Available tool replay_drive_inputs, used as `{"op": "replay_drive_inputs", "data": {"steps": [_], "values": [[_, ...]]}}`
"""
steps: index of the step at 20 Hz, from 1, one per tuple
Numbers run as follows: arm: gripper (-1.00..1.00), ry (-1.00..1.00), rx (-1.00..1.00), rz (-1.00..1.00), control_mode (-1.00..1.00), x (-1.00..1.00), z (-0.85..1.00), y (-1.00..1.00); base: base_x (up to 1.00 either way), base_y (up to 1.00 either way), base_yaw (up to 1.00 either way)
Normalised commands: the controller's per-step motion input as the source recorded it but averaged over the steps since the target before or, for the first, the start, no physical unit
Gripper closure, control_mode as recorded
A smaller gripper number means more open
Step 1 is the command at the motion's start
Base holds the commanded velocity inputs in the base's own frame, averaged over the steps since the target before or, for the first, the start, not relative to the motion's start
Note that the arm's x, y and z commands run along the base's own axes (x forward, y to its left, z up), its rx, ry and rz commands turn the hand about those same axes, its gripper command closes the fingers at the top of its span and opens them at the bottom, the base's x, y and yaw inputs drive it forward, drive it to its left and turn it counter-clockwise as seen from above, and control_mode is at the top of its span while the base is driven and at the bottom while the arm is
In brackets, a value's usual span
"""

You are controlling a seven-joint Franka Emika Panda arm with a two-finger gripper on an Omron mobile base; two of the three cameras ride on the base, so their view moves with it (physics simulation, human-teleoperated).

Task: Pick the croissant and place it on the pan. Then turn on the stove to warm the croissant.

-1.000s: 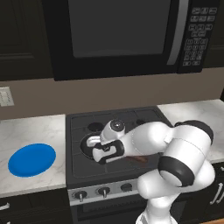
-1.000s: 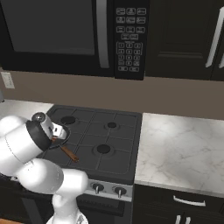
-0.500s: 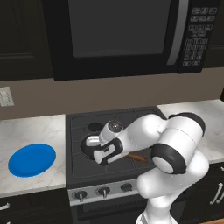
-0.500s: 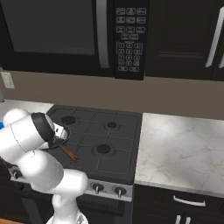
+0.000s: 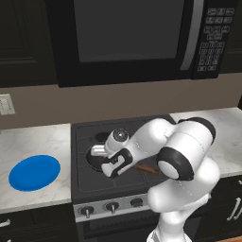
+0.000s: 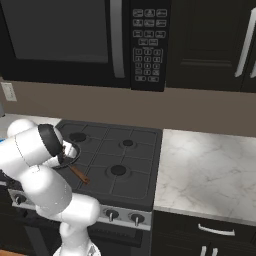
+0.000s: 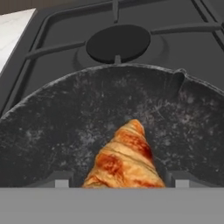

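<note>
Over the front left burner of the stove [image 5: 118, 163] we have the tool [image 5: 115, 165] hanging low above the pan [image 7: 57, 127], whose thin wooden handle [image 6: 79, 174] sticks out toward the front of the range. Looking along the hand, we see the croissant [image 7: 124, 159] between the two finger tips, its pointed end reaching toward the middle of the pan's dark floor. We cannot tell from these pictures whether the pastry already lies on the pan or is pinched just above it, nor whether the fingers press on it or stand loose at its sides; they sit a croissant's width apart, and that is all we can say.

We judge that we are at the close of the first step, the setting down. If the pastry is not yet released, our next move calls for parting the fingers fully and lifting straight up, so the tips do not drag it toward the rim. After that we must bring the tool down to the silver strip of knobs [image 5: 112, 206] at the stove's front and turn the one that feeds this burner. Which knob that is, we cannot read from here.
</note>
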Motion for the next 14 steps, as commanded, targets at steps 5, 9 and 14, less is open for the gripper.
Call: {"op": "replay_drive_inputs", "data": {"steps": [5,9,14], "values": [[-1.0,0.0,0.0,-0.05,-1.0,-0.04,-0.09,0.03,0.0,0.0,0.0],[-1.0,0.0,0.0,-0.06,-1.0,-0.26,0.0,-0.07,0.0,0.0,0.0],[-1.0,0.0,0.0,-0.04,-1.0,-0.24,0.15,-0.04,0.0,0.0,0.0]]}}
